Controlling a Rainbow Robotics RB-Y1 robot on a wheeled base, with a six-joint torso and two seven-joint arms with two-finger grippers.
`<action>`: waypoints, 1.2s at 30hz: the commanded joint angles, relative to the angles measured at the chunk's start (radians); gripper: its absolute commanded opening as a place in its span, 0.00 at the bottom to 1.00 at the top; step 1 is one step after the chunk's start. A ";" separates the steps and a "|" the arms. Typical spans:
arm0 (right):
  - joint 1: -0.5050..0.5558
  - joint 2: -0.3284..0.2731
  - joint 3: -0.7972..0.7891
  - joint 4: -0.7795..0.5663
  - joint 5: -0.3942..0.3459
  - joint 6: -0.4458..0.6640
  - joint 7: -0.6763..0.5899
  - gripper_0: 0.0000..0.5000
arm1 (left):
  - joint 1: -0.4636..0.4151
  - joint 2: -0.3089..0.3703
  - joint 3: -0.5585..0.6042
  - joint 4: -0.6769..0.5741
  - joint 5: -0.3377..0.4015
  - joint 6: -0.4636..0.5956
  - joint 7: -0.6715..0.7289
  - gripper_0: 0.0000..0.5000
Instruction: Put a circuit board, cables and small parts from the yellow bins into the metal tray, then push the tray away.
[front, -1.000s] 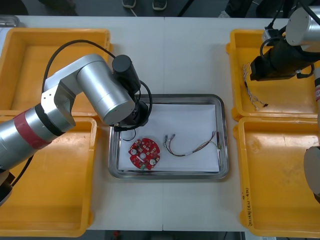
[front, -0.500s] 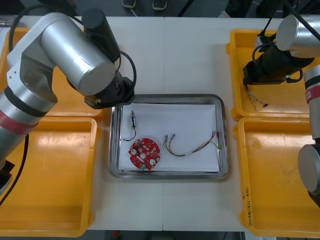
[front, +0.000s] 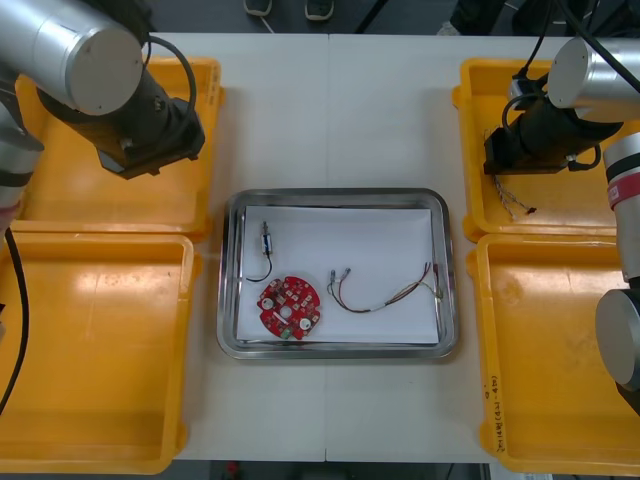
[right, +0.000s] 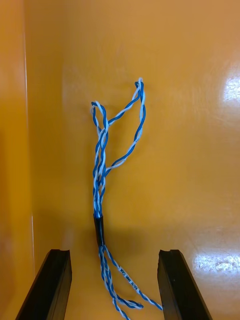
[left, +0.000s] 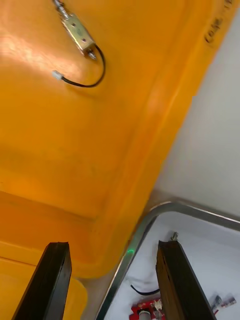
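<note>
Down in the far right yellow bin (right: 190, 125) the right gripper (right: 115, 255) hovers, fingers spread wide either side of the twisted blue and white cable (right: 100, 170). Light and floppy, I'd say: pinch its black sleeve (right: 99, 227). The left gripper (left: 112, 247) hangs open over the far left yellow bin (left: 75, 150).

The tray (front: 338, 195) is sitting mid-table, with 2 left bins (front: 100, 350) at 9 o'clock and 2 right bins (front: 550, 350) at 3 o'clock. In it, the circuit board (front: 289, 308) is lying at 7 o'clock, a small part (front: 266, 241) at 10 o'clock, a cable (front: 385, 292) at 4 o'clock. The left gripper (left: 112, 244) is hanging over the far left bin (front: 70, 190), which is holding another part (left: 77, 34). The right gripper (right: 114, 251) is hovering over a twisted cable (right: 100, 170) in the far right bin (front: 560, 205).
</note>
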 joint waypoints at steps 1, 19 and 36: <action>0.002 0.011 0.037 -0.017 -0.013 -0.036 -0.048 1.00 | -0.059 0.041 0.047 0.079 -0.033 -0.040 -0.102 1.00; 0.051 0.011 0.057 -0.017 -0.015 -0.087 -0.062 1.00 | -0.205 0.024 0.048 0.440 -0.054 -0.277 -0.141 1.00; 0.074 0.009 0.057 -0.017 -0.022 -0.107 -0.062 1.00 | -0.286 -0.037 0.047 0.741 -0.103 -0.519 -0.171 1.00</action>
